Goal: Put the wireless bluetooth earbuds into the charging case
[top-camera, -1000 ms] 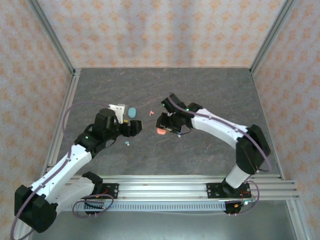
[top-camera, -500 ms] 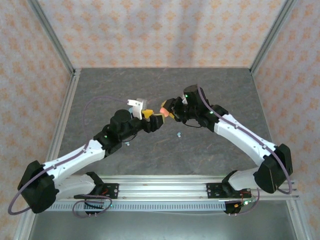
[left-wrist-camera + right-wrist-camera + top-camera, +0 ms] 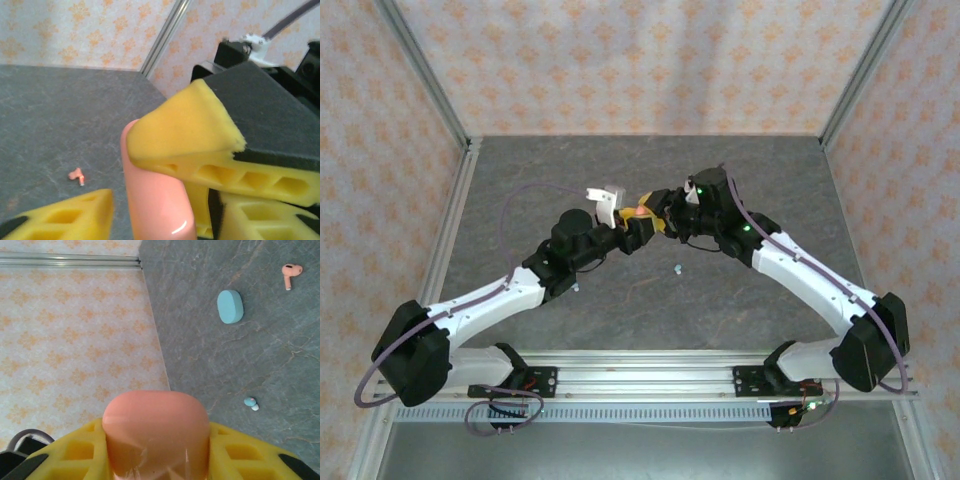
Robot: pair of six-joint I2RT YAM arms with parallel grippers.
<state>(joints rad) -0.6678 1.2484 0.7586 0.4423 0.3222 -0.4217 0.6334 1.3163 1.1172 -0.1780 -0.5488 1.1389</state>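
- From above, the two arms meet over the middle of the dark grey stone-patterned table (image 3: 770,180). The salmon-pink pebble-shaped plastic charging case (image 3: 638,211) is raised between the left gripper (image 3: 631,229) and the right gripper (image 3: 656,214). A light blue L-shaped plastic earbud (image 3: 677,268) lies on the table near the right forearm.
- The right wrist view makes the hold plain: the right gripper's yellow foam fingers (image 3: 235,450) press the charging case from both sides, clear of the table.
- That view adds a light blue pebble-shaped plastic case (image 3: 230,306) lying closed on the table, a salmon-red L-shaped plastic earbud (image 3: 290,274) beyond it, and a small light blue earbud (image 3: 251,403) nearer; whether this is the one seen from above I cannot tell.
- The left wrist view shows the left gripper's jaws narrowed around the charging case. Its lower left finger (image 3: 65,215) is just beside the case, with a sliver of table between them. A salmon-red earbud (image 3: 76,176) lies on the table behind.
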